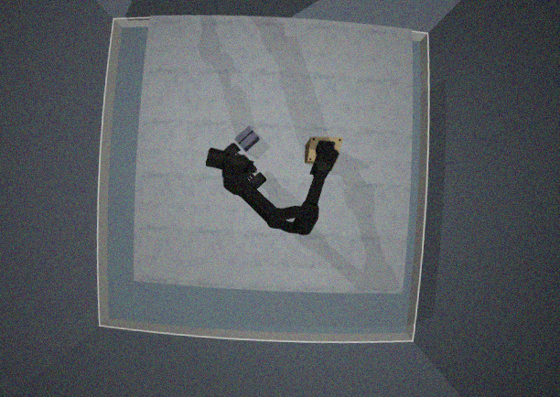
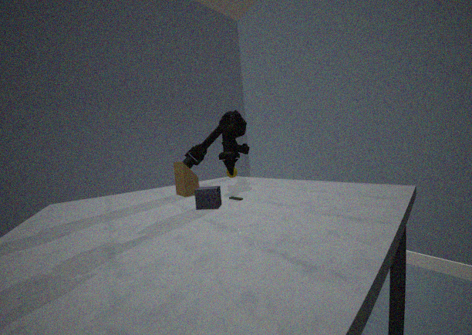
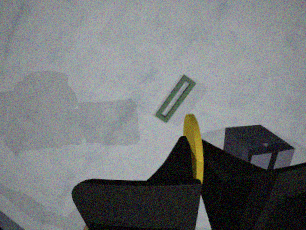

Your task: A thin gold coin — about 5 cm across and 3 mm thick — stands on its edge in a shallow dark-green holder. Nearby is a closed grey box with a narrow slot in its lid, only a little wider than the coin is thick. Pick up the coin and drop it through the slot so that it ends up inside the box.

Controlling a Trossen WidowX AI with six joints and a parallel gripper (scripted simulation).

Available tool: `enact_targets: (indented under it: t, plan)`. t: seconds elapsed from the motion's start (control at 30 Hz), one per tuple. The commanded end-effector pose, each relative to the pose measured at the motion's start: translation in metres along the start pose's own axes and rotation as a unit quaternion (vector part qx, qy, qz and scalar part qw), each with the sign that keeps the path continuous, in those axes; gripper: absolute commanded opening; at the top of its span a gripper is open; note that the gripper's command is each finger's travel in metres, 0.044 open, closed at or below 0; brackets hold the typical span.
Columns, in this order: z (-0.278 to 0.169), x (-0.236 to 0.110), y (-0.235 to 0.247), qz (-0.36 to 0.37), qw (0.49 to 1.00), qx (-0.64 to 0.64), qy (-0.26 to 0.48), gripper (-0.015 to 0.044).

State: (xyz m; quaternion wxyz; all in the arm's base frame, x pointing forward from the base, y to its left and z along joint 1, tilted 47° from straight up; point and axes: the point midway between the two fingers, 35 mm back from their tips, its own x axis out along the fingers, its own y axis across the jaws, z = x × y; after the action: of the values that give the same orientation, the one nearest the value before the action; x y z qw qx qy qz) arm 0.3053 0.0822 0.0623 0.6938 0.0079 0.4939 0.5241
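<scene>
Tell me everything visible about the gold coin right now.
The gold coin is a thin, plain yellow disc, seen edge-on from the wrist. It is pinched upright between the dark fingers, its rim protruding beyond them. It hangs above the table, clear of its empty green holder, with the grey box beside it.
</scene>
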Motion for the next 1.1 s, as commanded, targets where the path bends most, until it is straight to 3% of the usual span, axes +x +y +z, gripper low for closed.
enact_targets:
  t: [0.0,1.07]
  plan:
    - [-0.002,-0.001,-0.003,-0.003,1.0,-0.006,0.0,0.0]
    - [-0.045,-0.003,-0.069,-0.01,1.0,-0.004,0.005,0.0]
